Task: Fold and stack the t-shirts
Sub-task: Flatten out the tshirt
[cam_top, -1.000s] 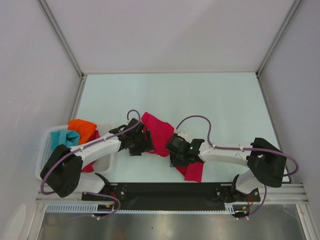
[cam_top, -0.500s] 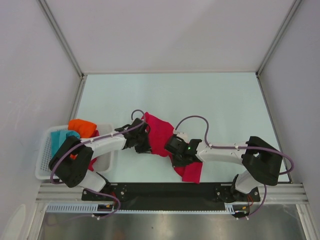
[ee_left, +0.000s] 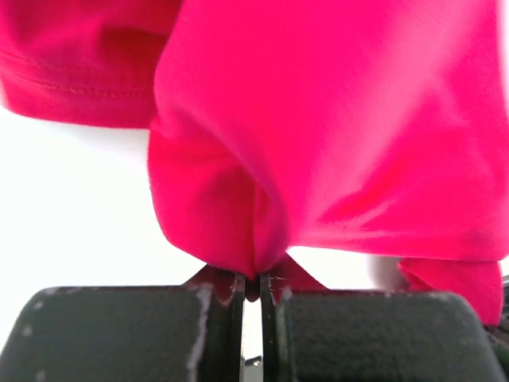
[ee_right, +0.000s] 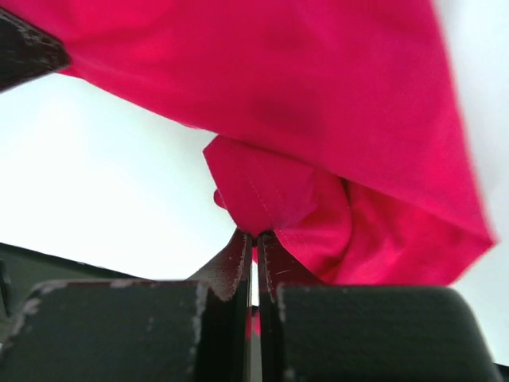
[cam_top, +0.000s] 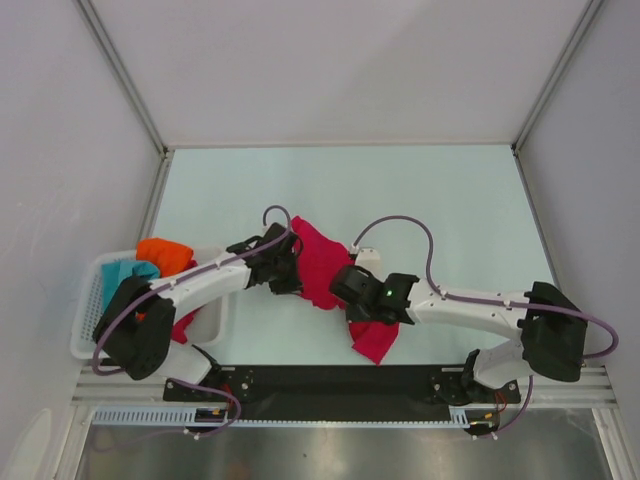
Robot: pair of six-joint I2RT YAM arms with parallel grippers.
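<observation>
Crimson t-shirt [cam_top: 320, 262] crumpled, slung between claws. Left gripper [ee_left: 250, 288] and right gripper [ee_right: 254, 243] each pinch a fold.

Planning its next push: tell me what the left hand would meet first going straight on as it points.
The red shirt: the left hand is shut on it, cloth bunched right ahead. What lies behind is hidden.

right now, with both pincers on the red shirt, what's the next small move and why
The left pincer and right pincer are each shut on a bunched fold of the crimson t-shirt, which looks crumpled over the table. I'd probably lift slightly and draw them apart, since it likely needs spreading flat before folding.
</observation>
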